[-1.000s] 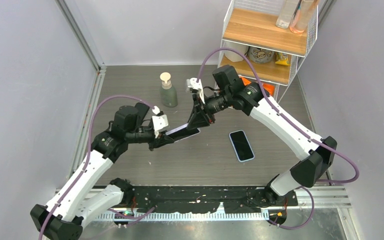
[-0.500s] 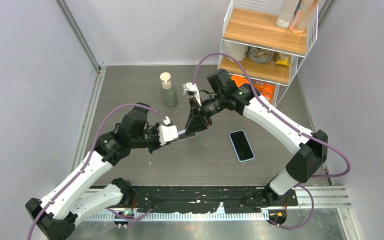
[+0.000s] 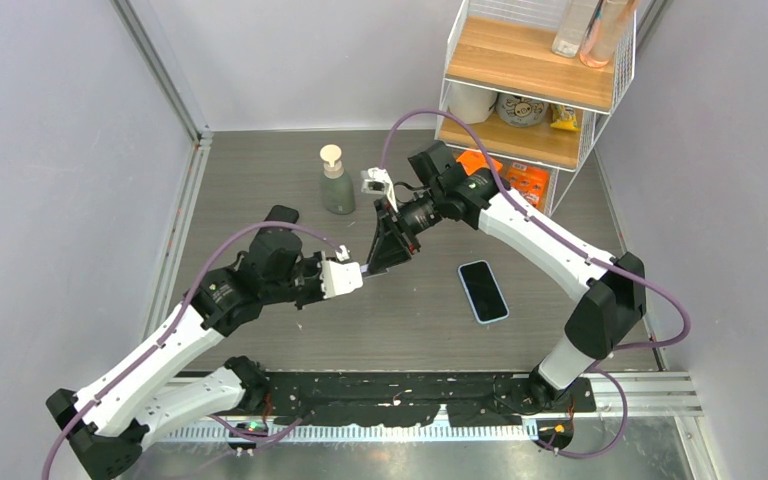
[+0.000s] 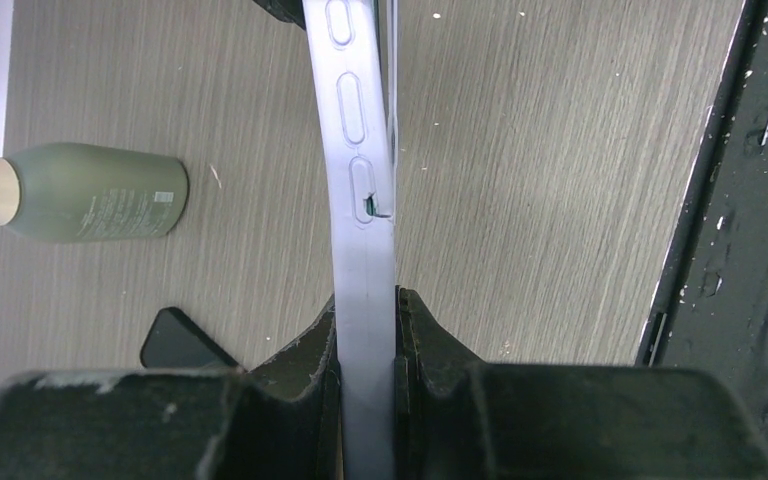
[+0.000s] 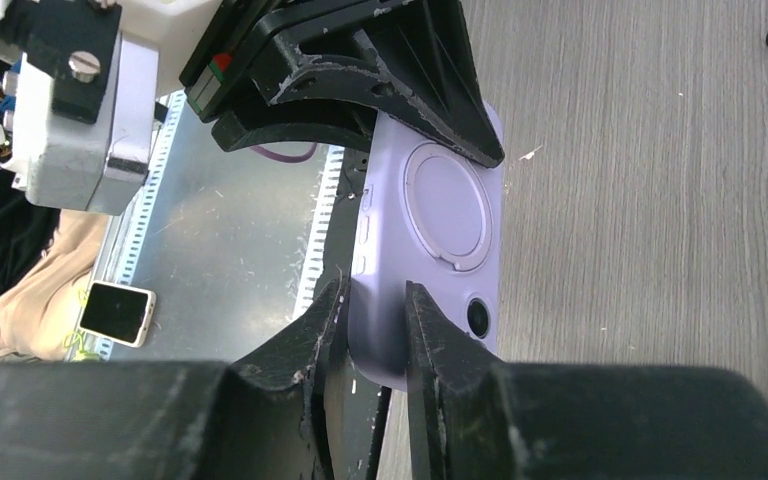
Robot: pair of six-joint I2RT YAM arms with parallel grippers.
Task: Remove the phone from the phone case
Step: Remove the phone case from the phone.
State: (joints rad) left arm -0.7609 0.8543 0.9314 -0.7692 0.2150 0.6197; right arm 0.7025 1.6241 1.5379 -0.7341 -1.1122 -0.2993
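A lilac phone case hangs above the table between both grippers. My left gripper is shut on one end of it, and the case's edge with its button slots bows away from the fingers. My right gripper is shut on the corner by the camera hole. In the top view the two grippers meet mid-table. A dark-screened phone with a light blue rim lies flat on the table to the right, apart from both. The inside of the case is hidden.
A green pump bottle stands behind the grippers. A wire and wood shelf with jars and packets fills the back right corner, orange packets at its foot. Grey walls close in both sides.
Both grippers have kept the case about where it was. The left wrist has turned, so the case now stands edge-on. The phone on the table has not moved.
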